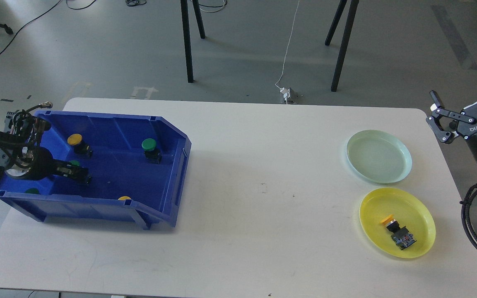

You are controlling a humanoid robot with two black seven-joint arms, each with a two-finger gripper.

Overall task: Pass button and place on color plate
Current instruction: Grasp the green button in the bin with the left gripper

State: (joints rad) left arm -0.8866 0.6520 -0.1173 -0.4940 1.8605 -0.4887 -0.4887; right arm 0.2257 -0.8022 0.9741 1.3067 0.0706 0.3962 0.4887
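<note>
A blue bin (179, 174) at the table's left holds a yellow button (75, 140), a green button (149, 144), and more button caps at its near wall: green (32, 191) and yellow (124, 198). My left gripper (82, 177) reaches down inside the bin, right beside another green button (74, 163); its dark fingers cannot be told apart. A pale green plate (379, 156) sits empty at the right. In front of it, a yellow plate (414, 207) holds a yellow button (396, 232). My right gripper (462, 85) is open and empty, beyond the table's right edge.
The white table (263, 190) is bare between the bin and the plates. Black stand legs (188, 49) and a white cable stand on the floor behind the table. My right arm's cables (476, 223) hang by the table's right edge.
</note>
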